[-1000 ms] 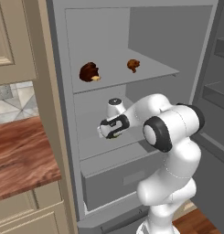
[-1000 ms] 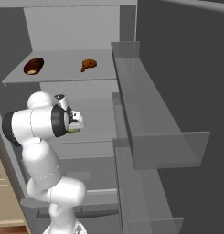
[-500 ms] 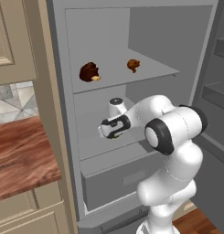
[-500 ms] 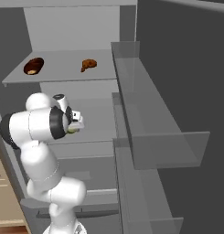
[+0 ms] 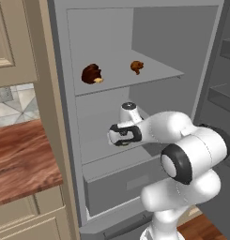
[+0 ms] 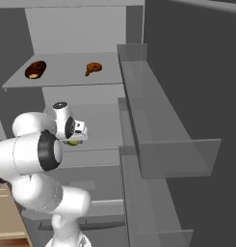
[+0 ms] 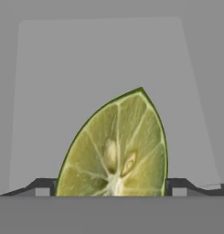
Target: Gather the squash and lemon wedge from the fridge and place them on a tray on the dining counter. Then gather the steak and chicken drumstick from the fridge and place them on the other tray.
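The fridge (image 5: 182, 42) stands open. On its upper shelf lie the dark steak (image 5: 91, 74) (image 6: 35, 69) and the brown chicken drumstick (image 5: 136, 67) (image 6: 93, 68). My gripper (image 5: 122, 140) (image 6: 75, 139) (image 7: 111, 188) reaches in over the middle shelf. The yellow-green lemon wedge (image 7: 118, 151) (image 6: 72, 142) stands with its cut face to the hand camera, between my two fingertips (image 7: 44, 186), which flank it closely. The gripper is closed on it. The squash, both trays and the dining counter are out of view.
The fridge door with its clear bins (image 6: 167, 140) hangs open on the right, close to my arm. A closed grey drawer (image 5: 121, 183) sits under the middle shelf. A wood-grain counter (image 5: 22, 159) on beige cabinets lies to the left of the fridge.
The hand has begun to draw back over the middle shelf with the wedge. The elbow has dropped and swung outwards, and nothing else has moved.
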{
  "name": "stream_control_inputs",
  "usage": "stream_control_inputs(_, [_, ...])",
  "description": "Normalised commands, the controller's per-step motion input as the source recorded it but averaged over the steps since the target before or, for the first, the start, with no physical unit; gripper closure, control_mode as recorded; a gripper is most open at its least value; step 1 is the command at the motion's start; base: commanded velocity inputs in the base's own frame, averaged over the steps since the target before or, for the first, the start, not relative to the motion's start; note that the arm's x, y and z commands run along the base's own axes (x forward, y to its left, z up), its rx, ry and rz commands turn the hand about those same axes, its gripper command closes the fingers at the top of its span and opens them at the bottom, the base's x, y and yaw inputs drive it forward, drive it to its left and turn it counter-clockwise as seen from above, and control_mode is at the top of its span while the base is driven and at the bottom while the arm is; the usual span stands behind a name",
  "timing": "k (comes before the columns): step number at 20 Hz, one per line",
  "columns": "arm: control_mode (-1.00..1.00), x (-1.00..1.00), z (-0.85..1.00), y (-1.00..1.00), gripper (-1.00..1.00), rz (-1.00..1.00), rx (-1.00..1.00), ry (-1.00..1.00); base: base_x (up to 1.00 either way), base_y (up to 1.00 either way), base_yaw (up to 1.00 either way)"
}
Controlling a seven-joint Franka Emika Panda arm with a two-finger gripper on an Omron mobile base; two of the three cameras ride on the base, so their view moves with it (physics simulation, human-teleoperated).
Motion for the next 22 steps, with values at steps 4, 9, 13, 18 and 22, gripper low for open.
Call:
stream_control_inputs(4, [-1.00,-0.68,0.48,-0.29,1.00,0.00,0.01,-0.01,0.00,0.00,0.00])
stream_control_inputs(9, [-1.00,-0.61,0.72,-0.14,1.00,0.00,0.00,-0.03,0.00,0.00,0.00])
stream_control_inputs(13, [-1.00,-0.60,0.68,-0.06,1.00,0.00,0.00,0.00,0.00,0.00,0.00])
stream_control_inputs(18, [-1.00,-0.69,0.51,-0.04,1.00,0.00,0.00,0.00,0.00,0.00,0.00])
stream_control_inputs(22, [-1.00,-0.70,0.55,-0.03,1.00,0.00,0.00,0.00,0.00,0.00,0.00])
